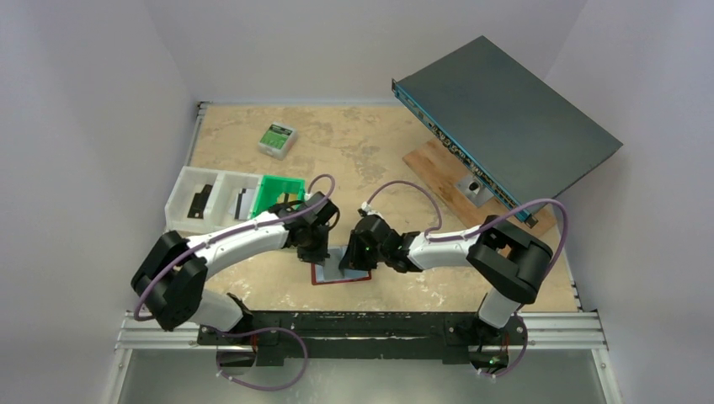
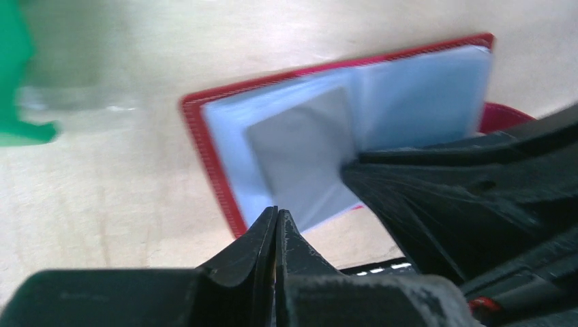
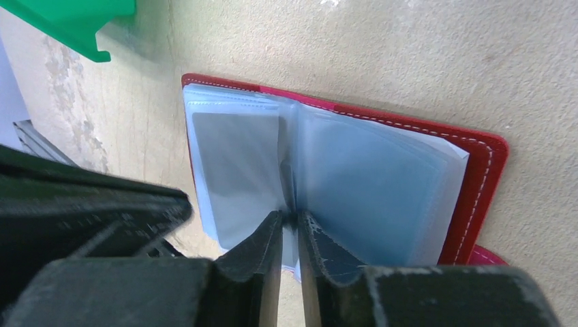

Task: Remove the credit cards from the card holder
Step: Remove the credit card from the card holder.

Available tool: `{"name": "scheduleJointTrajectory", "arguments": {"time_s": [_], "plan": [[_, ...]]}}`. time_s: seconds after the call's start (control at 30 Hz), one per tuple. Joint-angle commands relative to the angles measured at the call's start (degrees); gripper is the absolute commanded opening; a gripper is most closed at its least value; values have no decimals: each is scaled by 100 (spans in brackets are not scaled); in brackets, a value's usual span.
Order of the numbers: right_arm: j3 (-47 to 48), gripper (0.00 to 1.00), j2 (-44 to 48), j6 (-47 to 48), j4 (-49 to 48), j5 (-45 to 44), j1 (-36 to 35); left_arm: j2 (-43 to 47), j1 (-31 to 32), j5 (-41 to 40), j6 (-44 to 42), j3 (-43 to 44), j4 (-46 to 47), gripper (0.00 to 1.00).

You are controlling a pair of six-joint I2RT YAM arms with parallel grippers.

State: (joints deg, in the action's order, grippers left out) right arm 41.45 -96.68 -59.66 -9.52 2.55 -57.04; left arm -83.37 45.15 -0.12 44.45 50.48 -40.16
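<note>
Right hand point(image 3: 291, 218) over open card holder point(image 3: 371, 184); green bin point(image 3: 68, 17) near.

This is looking like a robotics lab cell: white panels point(image 1: 84, 126) are walling in a worn plywood table point(image 1: 362, 143), and a network switch point(image 1: 505, 109) is leaning on a wood block point(image 1: 431, 164) far right.

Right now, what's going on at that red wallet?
The card holder lies open on the table. The left gripper, shut, is at one edge. The right gripper sits at the centre fold, jaws a slit apart; whether they pinch a leaf I cannot tell. One grey card shows in a pocket, not yet out.
</note>
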Motion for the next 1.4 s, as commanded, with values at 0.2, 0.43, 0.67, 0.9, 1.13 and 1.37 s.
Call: {"name": "scheduleJointTrajectory", "arguments": {"time_s": [0.2,0.43,0.67,0.9,1.13,1.37], "plan": [[517,31,-54,752,1788,-1344,-242,787,-637,-196,279,-860,178,0],[1344,48,-21,905,2600,-2099,-643,621,-754,326,566,-1366,991,0],[2099,56,-258,1015,3402,-2809,-1122,793,-875,414,812,-1540,1139,0],[2271,65,-450,1337,3338,-2873,-1313,1112,-1136,434,753,-1528,915,0],[2328,68,-665,1549,3218,-2830,-1352,1114,-1234,551,642,-1468,893,0],[2502,67,-883,1580,3418,-2921,-1410,1015,-1244,638,575,-1414,912,0]]}}
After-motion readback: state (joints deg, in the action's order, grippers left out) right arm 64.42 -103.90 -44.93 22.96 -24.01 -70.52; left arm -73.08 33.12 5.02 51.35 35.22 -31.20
